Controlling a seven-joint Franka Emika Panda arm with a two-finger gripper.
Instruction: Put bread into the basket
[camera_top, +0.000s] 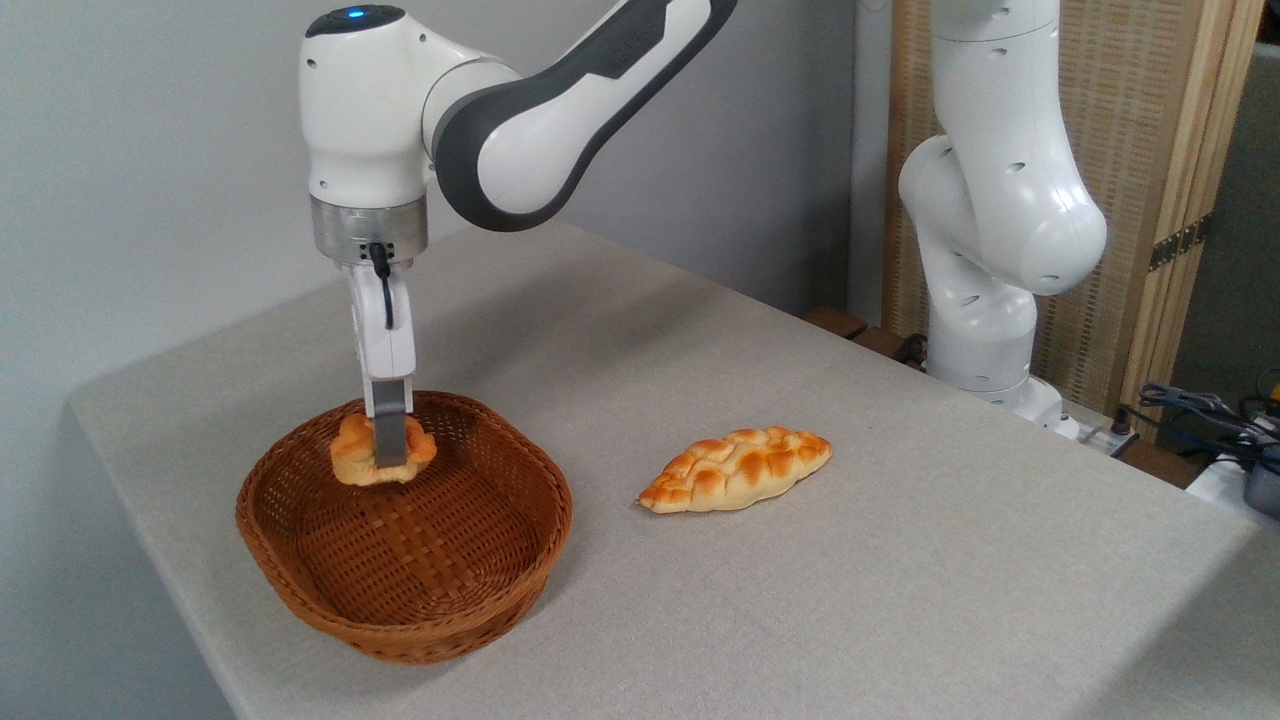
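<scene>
While fingers (388, 440) pinch a bun (350, 455), woven basket (300, 590) sits below.

Small golden bun (352, 455) held above wicker basket (300, 590); braided loaf (735, 468) beside it.

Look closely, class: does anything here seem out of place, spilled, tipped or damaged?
Nothing stands out. The gripper holds a small bread roll over the upright basket, and the braided loaf lies intact on the table.

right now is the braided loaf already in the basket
No, the braided loaf lies on the table to the right of the basket, apart from it.
</scene>
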